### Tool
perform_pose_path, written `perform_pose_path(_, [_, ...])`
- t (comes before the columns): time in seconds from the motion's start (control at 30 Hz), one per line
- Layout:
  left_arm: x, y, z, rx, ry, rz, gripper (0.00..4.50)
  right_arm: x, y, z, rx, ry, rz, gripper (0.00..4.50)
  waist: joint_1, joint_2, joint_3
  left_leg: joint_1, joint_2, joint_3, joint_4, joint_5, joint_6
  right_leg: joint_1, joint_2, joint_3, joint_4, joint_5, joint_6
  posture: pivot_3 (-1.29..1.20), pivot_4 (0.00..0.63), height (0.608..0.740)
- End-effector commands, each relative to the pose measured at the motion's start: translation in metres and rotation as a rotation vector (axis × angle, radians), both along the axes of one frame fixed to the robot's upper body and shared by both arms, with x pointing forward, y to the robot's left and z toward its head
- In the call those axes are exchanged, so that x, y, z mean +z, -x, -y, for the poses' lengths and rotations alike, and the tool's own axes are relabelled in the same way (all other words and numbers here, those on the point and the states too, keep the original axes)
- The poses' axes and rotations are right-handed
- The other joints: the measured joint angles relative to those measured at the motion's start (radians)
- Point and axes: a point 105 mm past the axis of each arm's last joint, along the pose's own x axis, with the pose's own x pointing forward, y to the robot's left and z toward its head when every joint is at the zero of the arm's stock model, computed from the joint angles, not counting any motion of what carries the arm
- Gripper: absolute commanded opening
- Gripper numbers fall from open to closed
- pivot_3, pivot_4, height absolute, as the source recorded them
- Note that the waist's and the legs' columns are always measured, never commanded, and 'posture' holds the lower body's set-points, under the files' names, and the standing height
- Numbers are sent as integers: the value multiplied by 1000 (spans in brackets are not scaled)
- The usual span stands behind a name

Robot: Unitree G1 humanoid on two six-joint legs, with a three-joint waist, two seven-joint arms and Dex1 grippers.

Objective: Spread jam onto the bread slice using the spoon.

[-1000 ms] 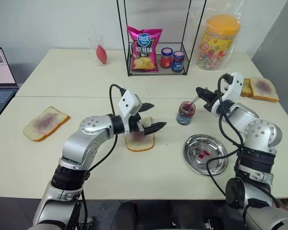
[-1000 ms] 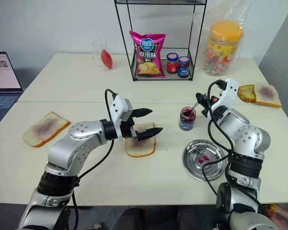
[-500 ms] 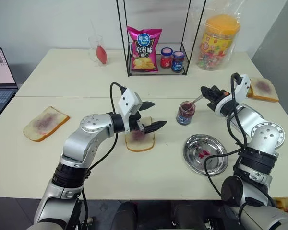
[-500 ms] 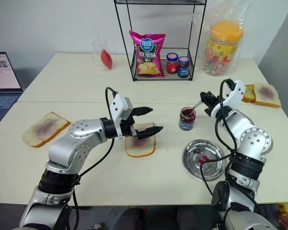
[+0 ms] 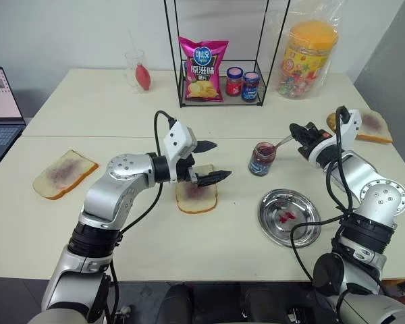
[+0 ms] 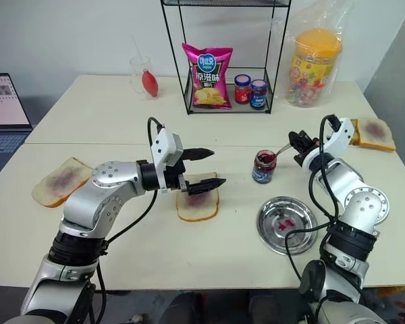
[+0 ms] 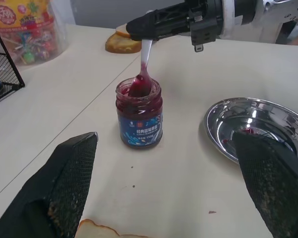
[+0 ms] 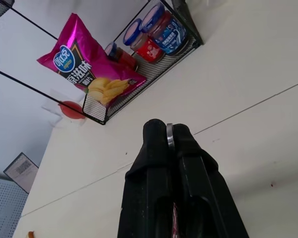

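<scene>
Spoon [image 7: 145,67] dipped in the jam [image 7: 138,94] jar.
The handle is pinched by the right gripper [image 5: 298,131] (fingers pressed together); the left gripper [image 5: 214,162] is held spread above the bread slice [image 5: 196,196].

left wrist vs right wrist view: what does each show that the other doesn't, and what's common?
Left wrist alone: the open jam jar with the spoon bowl dipped into the jam, the steel dish, a candy tub, a corner of the bread slice, and the left gripper's fingers spread wide. Right wrist alone: the chip bag and three lidded jars on the wire rack. Shared: the right gripper, shut on the spoon's handle, and the pale table.
</scene>
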Motion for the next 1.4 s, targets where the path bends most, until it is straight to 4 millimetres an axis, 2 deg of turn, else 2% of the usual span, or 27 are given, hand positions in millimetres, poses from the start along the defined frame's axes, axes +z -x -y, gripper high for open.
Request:
perform_pose_path(0.03, [12, 3, 5, -31, 2, 51, 4500, 18, 4, 6, -26, -4, 71, 16, 0, 0, 0, 0, 0, 0, 0, 0, 0, 0, 0, 0, 0, 0, 0, 0, 150, 740])
perform_pose_path(0.47, [17, 5, 5, -62, 9, 64, 4500, 27, 5, 7, -34, -116, 93, 16, 0, 0, 0, 0, 0, 0, 0, 0, 0, 0, 0, 0, 0, 0, 0, 0, 150, 740])
perform_pose_path(0.6, [21, 4, 2, -63, 10, 68, 4500, 38, 8, 1, 3, -165, 121, 16, 0, 0, 0, 0, 0, 0, 0, 0, 0, 0, 0, 0, 0, 0, 0, 0, 150, 740])
perform_pose_path(0.73, [21, 5, -7, -62, -15, 70, 4500, 51, 13, -19, 88, -215, 150, 16, -4, 0, 0, 0, 0, 0, 0, 0, 0, 0, 0, 0, 0, 0, 0, 0, 150, 740])
perform_pose_path(0.83, [20, 11, -32, -18, -47, 57, 4500, 63, 20, -57, 238, -221, 169, 16, -15, 1, 1, 0, 1, 0, 0, 0, 0, -1, 1, 0, 0, 0, 0, 0, 150, 740])
perform_pose_path(0.93, [15, 20, -56, 37, -85, 35, 4500, 63, 26, -89, 361, -218, 165, 16, -33, 1, 1, -1, 2, 1, -3, 0, 0, -4, 1, 1, 2, 0, 0, 0, 150, 740])
perform_pose_path(1.0, [12, 28, -72, 90, -95, 12, 4500, 56, 31, -114, 457, -193, 146, 16, -34, 1, 1, -1, 2, 1, -5, 0, 0, -5, 2, 2, 1, 0, -1, 0, 150, 740])
perform_pose_path(1.13, [3, 44, -93, 180, -115, -13, 4500, 40, 37, -147, 584, -150, 116, 16, -29, 1, 1, 0, 2, 1, -11, 0, 0, -6, 1, 1, 0, 0, -2, 0, 150, 740])
perform_pose_path(1.27, [-2, 62, -100, 229, -97, -49, 4500, 26, 40, -167, 663, -110, 99, 16, -23, 1, 1, -1, 2, 1, -13, 0, 0, -6, -1, 0, -2, -1, -2, 0, 150, 740])
perform_pose_path(1.4, [-12, 84, -95, 217, -86, -113, 4500, 10, 43, -180, 726, -6, 111, 16, -24, 1, 1, -1, 1, 1, -13, 0, 0, -6, -2, 0, -2, -1, -2, 0, 150, 740])
